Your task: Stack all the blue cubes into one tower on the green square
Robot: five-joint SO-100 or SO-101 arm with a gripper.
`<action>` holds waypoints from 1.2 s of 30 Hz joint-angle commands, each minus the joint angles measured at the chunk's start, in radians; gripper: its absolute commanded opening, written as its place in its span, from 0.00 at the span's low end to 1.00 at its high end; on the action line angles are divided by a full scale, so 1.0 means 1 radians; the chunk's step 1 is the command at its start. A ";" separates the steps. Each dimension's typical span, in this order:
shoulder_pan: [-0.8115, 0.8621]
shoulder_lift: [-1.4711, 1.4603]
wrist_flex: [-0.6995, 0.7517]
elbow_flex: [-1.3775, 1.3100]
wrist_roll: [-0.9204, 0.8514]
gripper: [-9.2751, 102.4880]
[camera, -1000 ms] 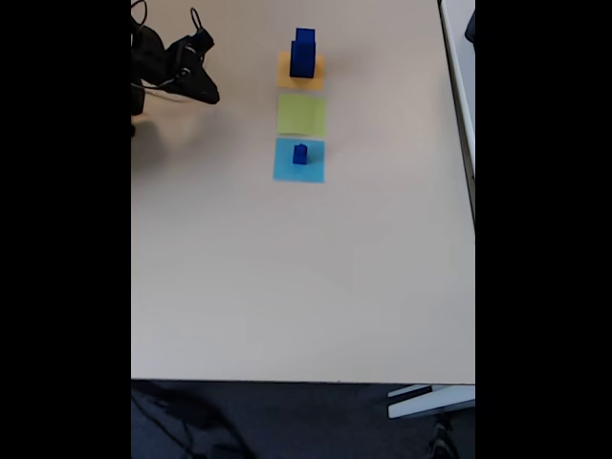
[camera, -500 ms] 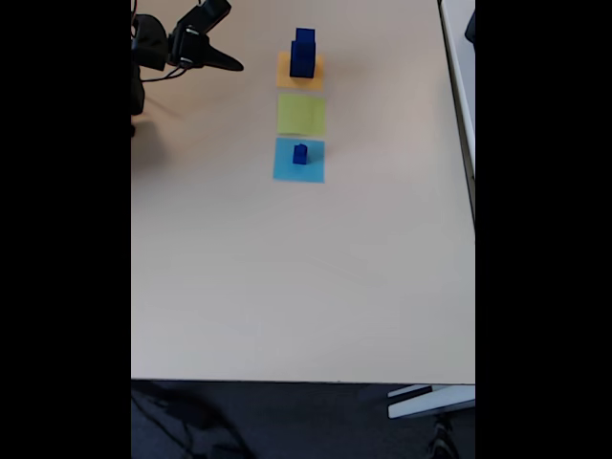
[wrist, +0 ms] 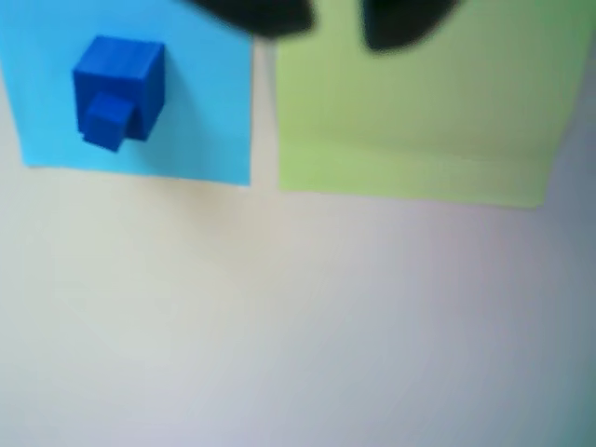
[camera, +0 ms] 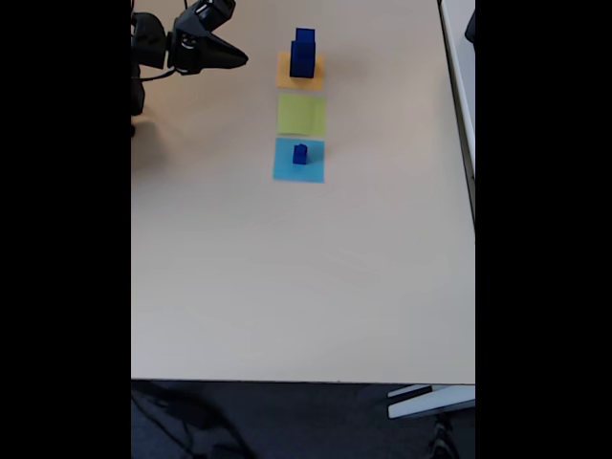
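Observation:
Two dark blue cubes (camera: 303,53) stand stacked, the smaller on top, on the orange-yellow square (camera: 300,80) at the far end of the row. A small blue cube (camera: 300,153) (wrist: 116,88) sits on the light-blue paper square (camera: 298,170) (wrist: 200,102). The green square (camera: 301,114) (wrist: 419,121) lies bare between them. My gripper (camera: 239,59) hovers at the upper left of the fixed view, pointing right toward the stack and well apart from it. In the wrist view its dark blurred fingertips (wrist: 270,14) show at the top edge with a narrow gap and nothing between them (wrist: 335,23).
The beige table (camera: 306,277) stretches wide toward the near edge. A white table edge (camera: 457,57) runs along the right side. Cables and the arm's base (camera: 143,48) sit at the upper left.
The gripper has swung up from pointing down-right to pointing right, and has crept slightly closer to the stacked cubes. The cubes and squares have not moved.

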 commanded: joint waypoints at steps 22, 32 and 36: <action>0.080 -0.953 -0.048 -0.647 0.057 0.08; 0.123 -1.166 0.155 -0.838 0.006 0.08; 0.147 -1.261 0.164 -0.911 -0.023 0.08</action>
